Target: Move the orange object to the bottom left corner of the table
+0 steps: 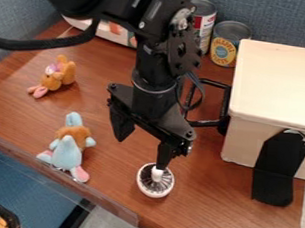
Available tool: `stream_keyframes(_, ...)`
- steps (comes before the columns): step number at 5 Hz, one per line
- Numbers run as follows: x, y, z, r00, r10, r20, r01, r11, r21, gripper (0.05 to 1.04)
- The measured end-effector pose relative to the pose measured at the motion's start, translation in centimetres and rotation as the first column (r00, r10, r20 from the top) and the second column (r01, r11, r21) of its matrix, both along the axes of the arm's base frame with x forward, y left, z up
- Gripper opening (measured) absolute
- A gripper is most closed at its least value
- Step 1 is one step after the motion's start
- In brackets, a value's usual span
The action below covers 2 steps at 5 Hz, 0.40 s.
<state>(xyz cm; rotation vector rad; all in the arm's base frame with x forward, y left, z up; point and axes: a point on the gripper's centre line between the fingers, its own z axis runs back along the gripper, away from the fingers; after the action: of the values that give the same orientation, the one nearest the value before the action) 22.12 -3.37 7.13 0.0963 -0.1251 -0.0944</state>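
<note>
While orange toy (66, 71) lies left, blue plush (66, 154) below

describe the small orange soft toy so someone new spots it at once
On the brown wood-grain table, look to the left of the black two-finger gripper, where two soft toys lie. The small orange plush toy is the upper one in the view. It is mostly orange with a pink end, while its neighbour, the larger pale-blue plush toy, has orange only around its middle.
</note>
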Motion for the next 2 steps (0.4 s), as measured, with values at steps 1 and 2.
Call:
stream_keyframes(1, -0.1, 0.1, -0.4, 1.000, 0.000, -0.020, 0.000, 1.000, 0.005, 1.001)
stream_keyframes(2, 2.5, 1.9, -1.5, 0.997, 0.059, -0.044, -0.058, 0.998, 0.010, 1.001)
